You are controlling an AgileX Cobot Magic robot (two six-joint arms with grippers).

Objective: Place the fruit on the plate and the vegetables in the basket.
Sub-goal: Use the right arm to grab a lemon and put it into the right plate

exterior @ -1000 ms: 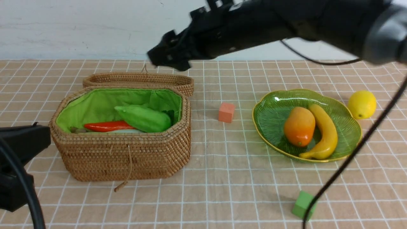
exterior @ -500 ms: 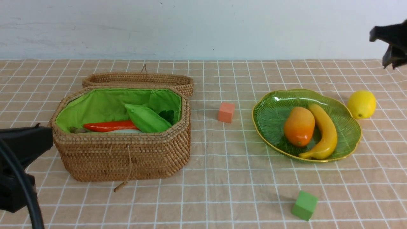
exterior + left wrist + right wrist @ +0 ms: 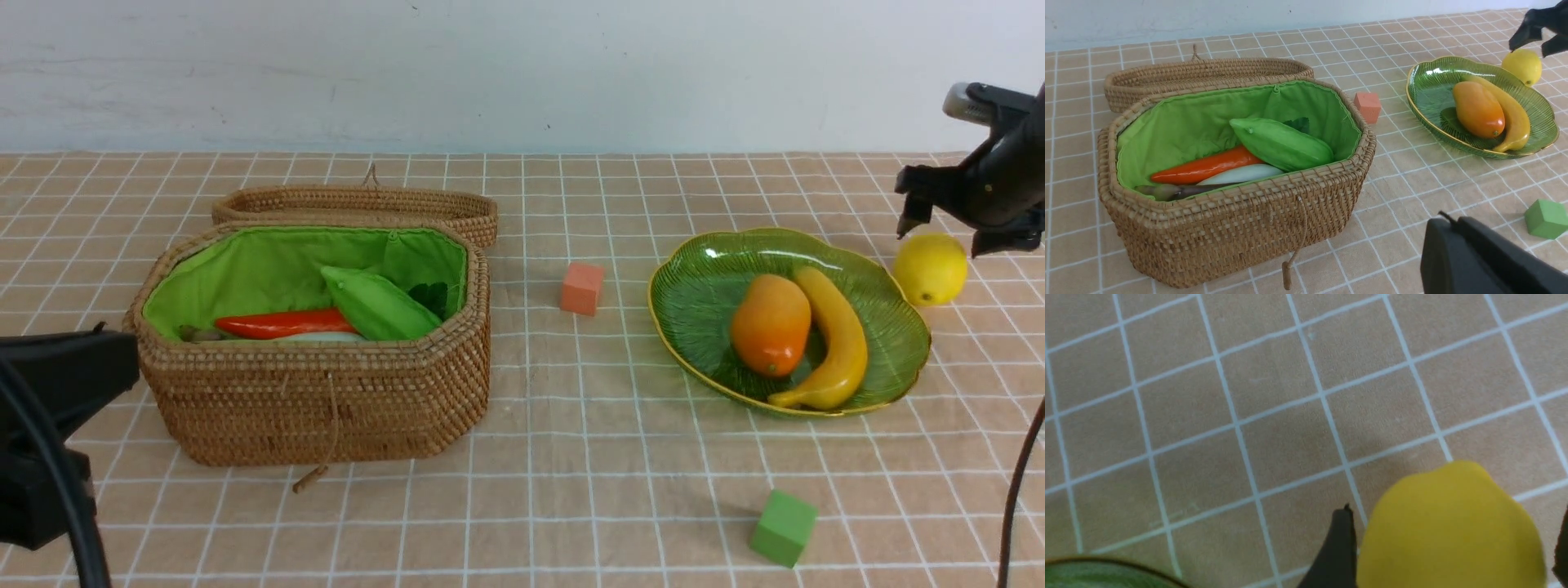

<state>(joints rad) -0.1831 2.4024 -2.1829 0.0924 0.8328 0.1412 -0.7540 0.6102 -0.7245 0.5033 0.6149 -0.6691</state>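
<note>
The right gripper (image 3: 947, 214), jaws wide, hovers over the lemon (image 3: 931, 269) near the table's (image 3: 620, 490) far right corner; the left gripper's jaws are closed.

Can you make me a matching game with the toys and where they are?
Things:
1. lemon
2. banana
3. red carrot
4. green cube

Places:
A. inside the basket, on the green lining
B. on the table, nearer the camera than the plate
C. on the table, just outside the plate's far right edge
D. on the plate, beside the mango

Right pairs: 1-C, 2-D, 3-A, 4-B
</note>
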